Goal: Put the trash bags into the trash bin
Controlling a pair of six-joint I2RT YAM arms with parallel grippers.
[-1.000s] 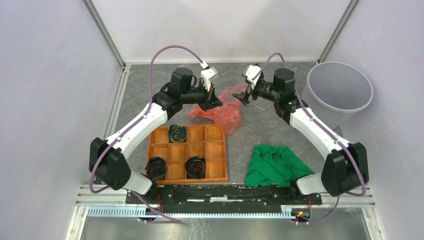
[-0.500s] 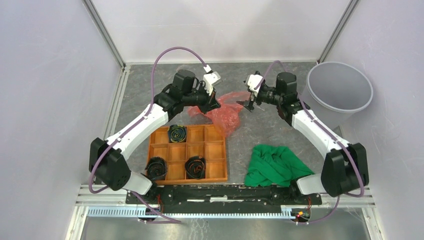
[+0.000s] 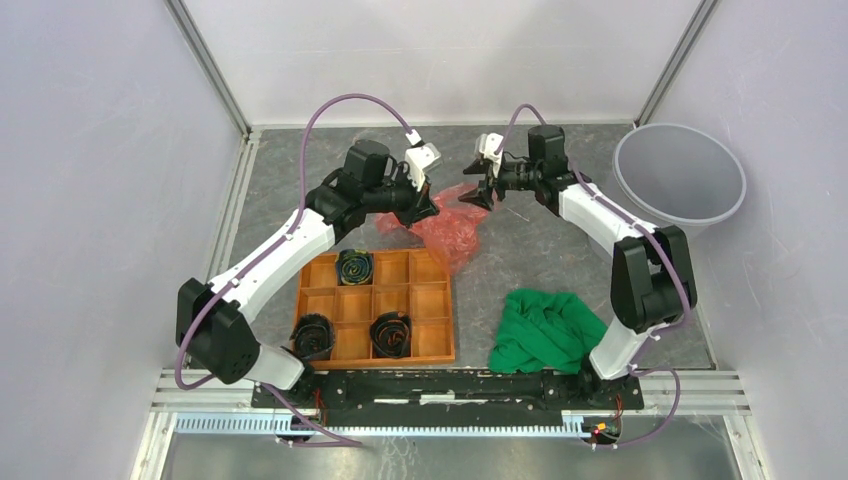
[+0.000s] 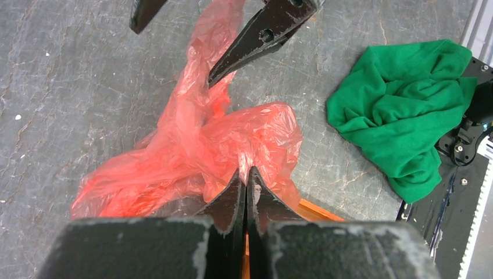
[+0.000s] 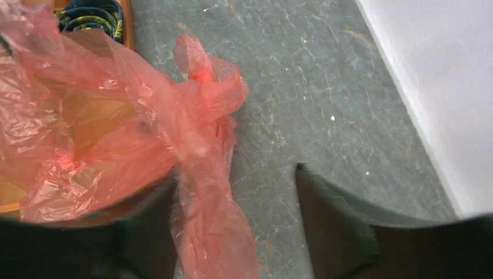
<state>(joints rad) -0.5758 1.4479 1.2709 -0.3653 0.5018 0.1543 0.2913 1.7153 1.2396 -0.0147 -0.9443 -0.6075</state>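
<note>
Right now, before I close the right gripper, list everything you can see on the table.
trash bag: one, translucent red, crumpled mid-table just beyond the tray
trash bin: one, light grey, upright at the far right
compartment tray: one, orange wood, near side, left of centre
rolled items: three, dark, each in its own tray compartment
cloth: one, green, bunched near right
left gripper: one, black, shut on the trash bag
right gripper: one, black, open, a twisted strand of the bag between its jaws
</note>
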